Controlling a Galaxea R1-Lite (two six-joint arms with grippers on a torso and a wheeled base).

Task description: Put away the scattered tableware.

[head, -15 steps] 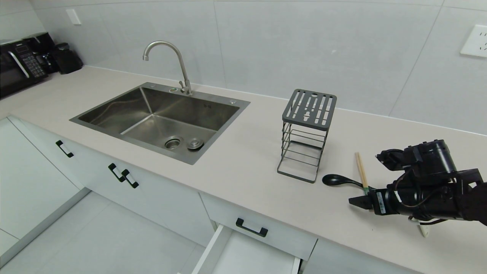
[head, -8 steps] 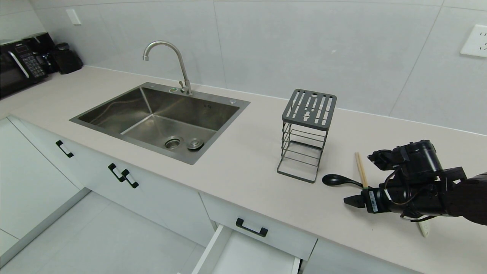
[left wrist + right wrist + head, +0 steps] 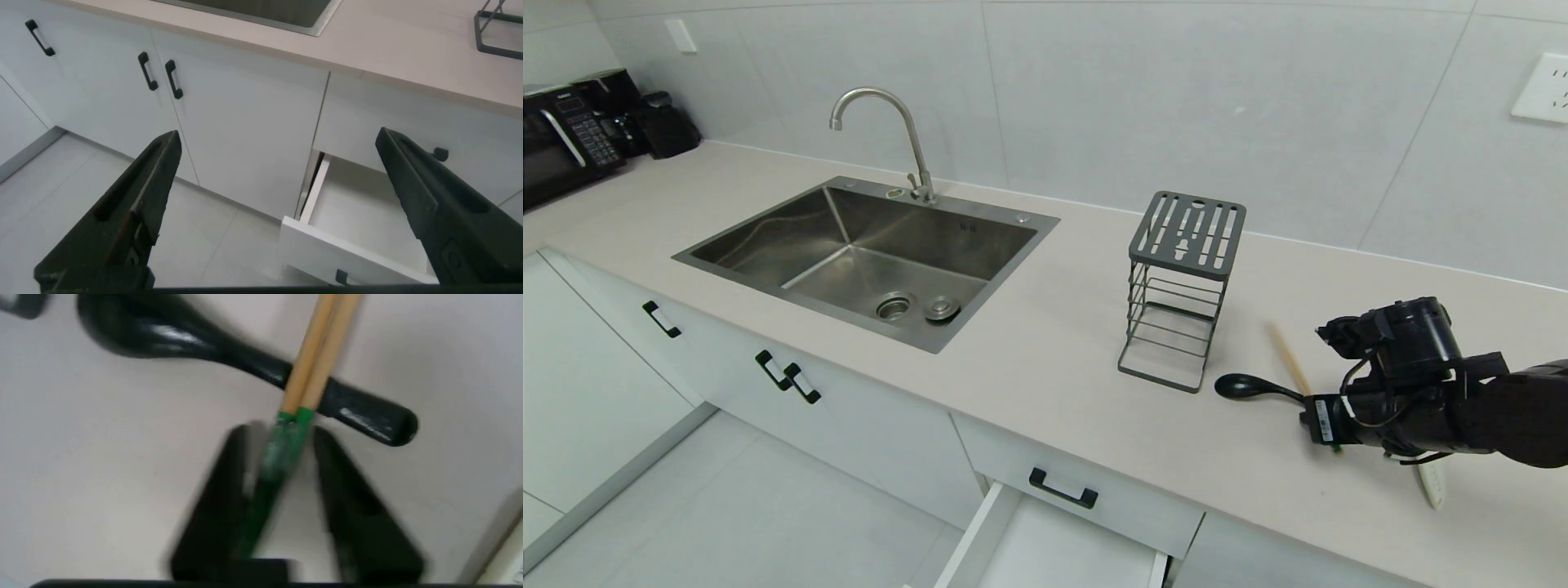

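I'm seeing the right claw [image 3: 286,490] closing on the green-tipped ends of the chopsticks [image 3: 317,351], which are lying on the worktop [image 3: 1054,351] across the handle of the black spoon [image 3: 188,339]. I'm judging them light, stiff and slick, so this end hold is risking a swivel or a split pair, and a pinch nearer mid-length would be steadier.

The pale countertop [image 3: 1054,343] has a steel sink [image 3: 915,237] set into it, with a microwave [image 3: 556,147] at its far left end. Right of the sink a dark wire rack [image 3: 1184,245] stands upright. Just beside the rack's base lies a black spoon [image 3: 1245,385], wooden chopsticks [image 3: 1288,363] crossing over its handle, and a white utensil [image 3: 1432,488] lies near the front edge.
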